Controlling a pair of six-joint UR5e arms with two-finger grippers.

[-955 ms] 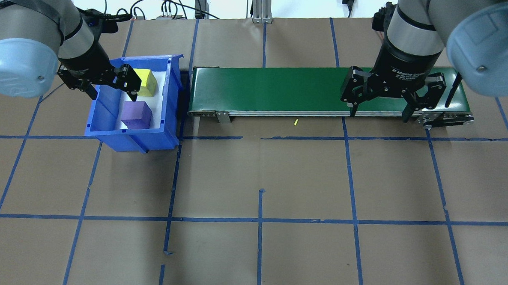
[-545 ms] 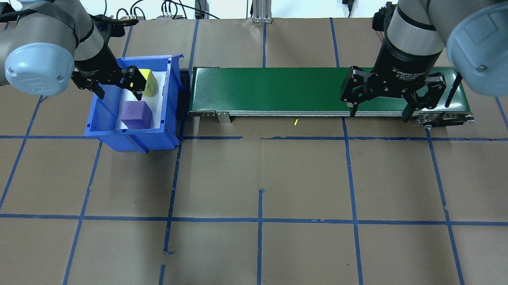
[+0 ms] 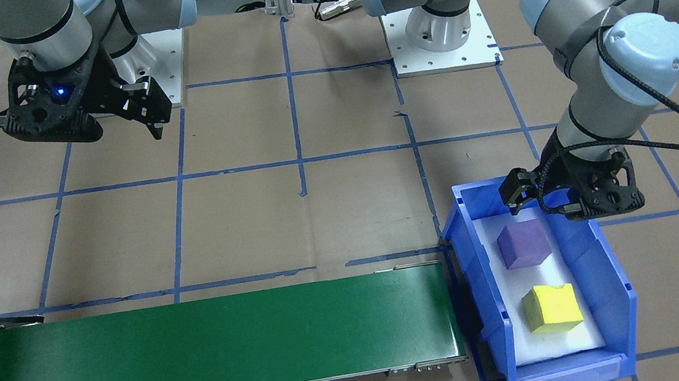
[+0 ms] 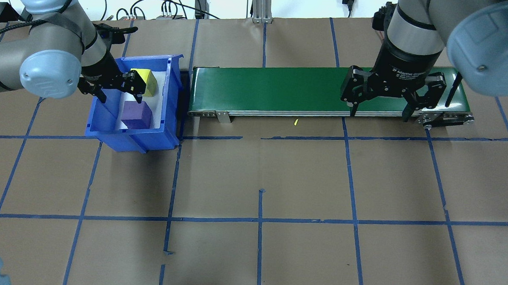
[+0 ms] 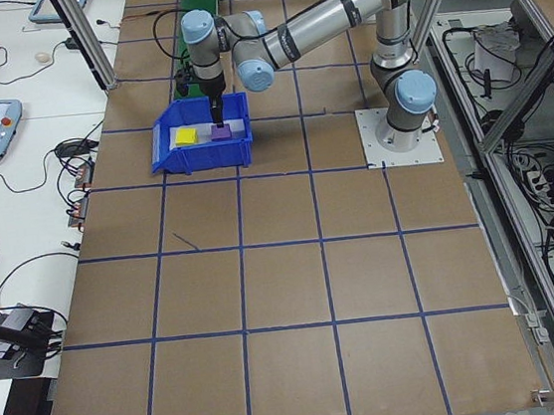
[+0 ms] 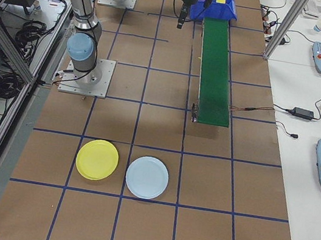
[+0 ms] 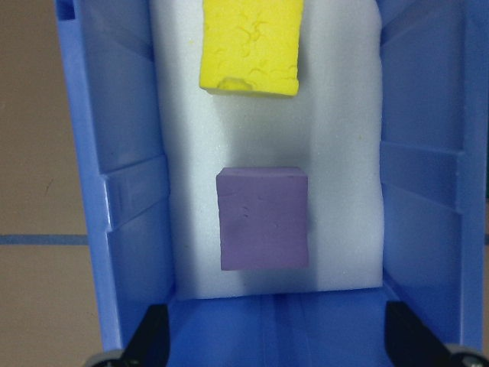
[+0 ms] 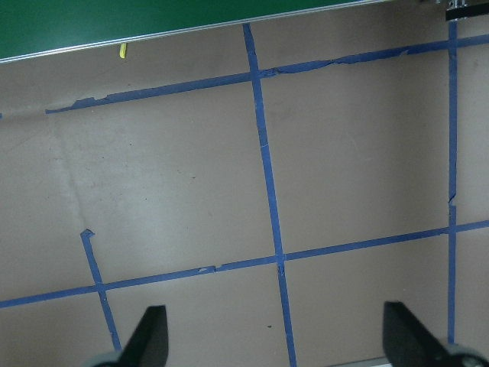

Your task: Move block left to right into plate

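Blue bin (image 3: 613, 283), purple block (image 3: 523, 244), yellow block (image 3: 552, 307), green conveyor (image 3: 201, 350) alongside

Even, bright indoor light; most views sharp, wrist views soft at the bottom edge.

Light falls from above and leaves only short, soft shadows: a dark strip beside the bin (image 4: 132, 137) where it meets the belt (image 4: 282, 92), and a dim patch on the white foam around the purple block (image 7: 262, 219). The belt shows a pale sheen along its left end in the front view. The top strip of the overhead view is washed out white. The arm joints nearest the overhead camera look large and slightly blurred. In both wrist views the fingers (image 8: 149, 336) at the bottom corners are out of focus. The side views are sharp but small in detail.
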